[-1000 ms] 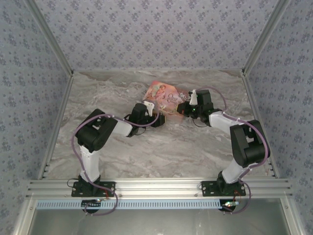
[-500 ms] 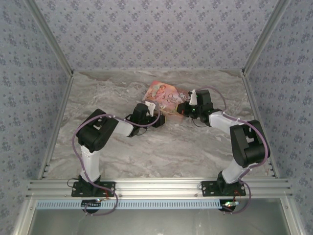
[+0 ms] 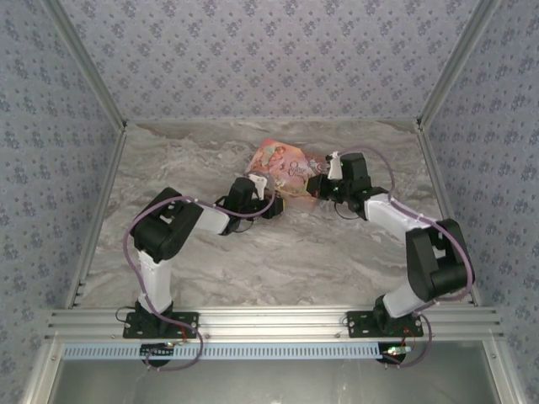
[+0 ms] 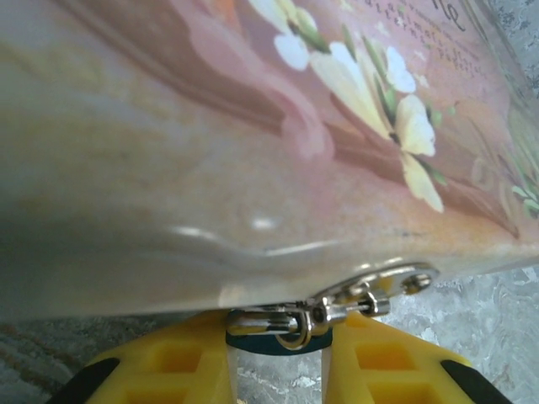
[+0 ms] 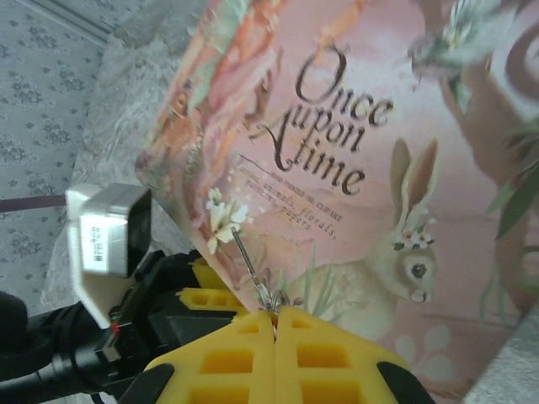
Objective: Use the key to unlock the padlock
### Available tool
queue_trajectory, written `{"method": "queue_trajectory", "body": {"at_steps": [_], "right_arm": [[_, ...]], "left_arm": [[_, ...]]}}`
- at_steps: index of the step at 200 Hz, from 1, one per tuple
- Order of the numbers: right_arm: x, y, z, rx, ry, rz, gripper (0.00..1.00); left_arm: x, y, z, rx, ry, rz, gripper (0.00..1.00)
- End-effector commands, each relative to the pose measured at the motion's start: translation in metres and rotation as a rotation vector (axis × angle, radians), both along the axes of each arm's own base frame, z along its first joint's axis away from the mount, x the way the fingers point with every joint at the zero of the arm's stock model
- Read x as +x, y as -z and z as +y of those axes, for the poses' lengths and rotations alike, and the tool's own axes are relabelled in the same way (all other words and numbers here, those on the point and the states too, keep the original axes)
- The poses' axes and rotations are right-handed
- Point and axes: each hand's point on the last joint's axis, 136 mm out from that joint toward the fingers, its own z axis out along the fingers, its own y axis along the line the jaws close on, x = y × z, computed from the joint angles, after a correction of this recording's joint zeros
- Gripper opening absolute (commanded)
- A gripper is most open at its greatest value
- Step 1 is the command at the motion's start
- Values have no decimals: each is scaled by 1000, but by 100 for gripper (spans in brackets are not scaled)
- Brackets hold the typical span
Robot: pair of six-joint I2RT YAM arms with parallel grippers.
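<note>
In the left wrist view the tiny blue padlock (image 4: 271,342) sits between the yellow fingers (image 4: 168,370) of my left gripper (image 4: 278,358), which is closing on its body. Its silvery shackle (image 4: 263,321) hangs through the metal hasp (image 4: 383,286) on the pink box (image 4: 210,143). My right gripper (image 5: 275,313) is shut on the ring end of a thin silver key (image 5: 251,263). The key's shaft points up and left over the box's corner, close to the left gripper's fingers (image 5: 206,295). From above, both grippers, left (image 3: 274,206) and right (image 3: 317,185), meet at the box's near edge.
The pink illustrated box (image 3: 285,162) lies on the marble table (image 3: 253,252) towards the back centre. Patterned walls and metal rails (image 3: 269,320) enclose the table on every side. The left arm's white camera block (image 5: 108,240) sits just left of the key.
The right arm's elbow has swung out to the right and nearer, and its gripper has shifted slightly at the box. The left arm and the box have stayed put.
</note>
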Motion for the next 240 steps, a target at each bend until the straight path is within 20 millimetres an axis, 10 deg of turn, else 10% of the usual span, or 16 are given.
{"method": "queue_trajectory", "body": {"at_steps": [1,112,240], "right_arm": [[-13,-6,-16,-114,2,-66,0],[-93,36,-10,-333,-54,-258,0],[-79,55,30,-465,-236,-364,0]], "left_arm": [[1,-46,-13,-87,14,-35,25],[-18,-80,-24,-204,-63,247,15],[-32,-97,-26,-237,-80,353,15]]}}
